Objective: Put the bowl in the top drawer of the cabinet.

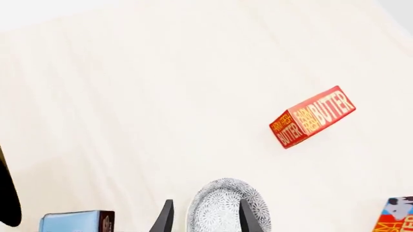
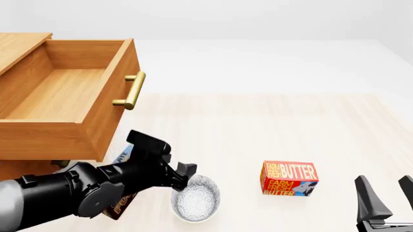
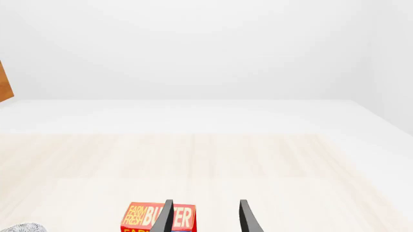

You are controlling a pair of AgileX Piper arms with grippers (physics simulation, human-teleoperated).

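The speckled white bowl sits on the table in front of the cabinet; it also shows in the left wrist view and as a sliver in the right wrist view. My left gripper is open and is just above the bowl's far-left rim. The top drawer is pulled out and empty, its brass handle facing right. My right gripper hangs open at the front right, holding nothing.
A red butter box lies on the table right of the bowl. A blue box lies under my left arm, by the cabinet's foot. A corner of another printed box shows in the left wrist view.
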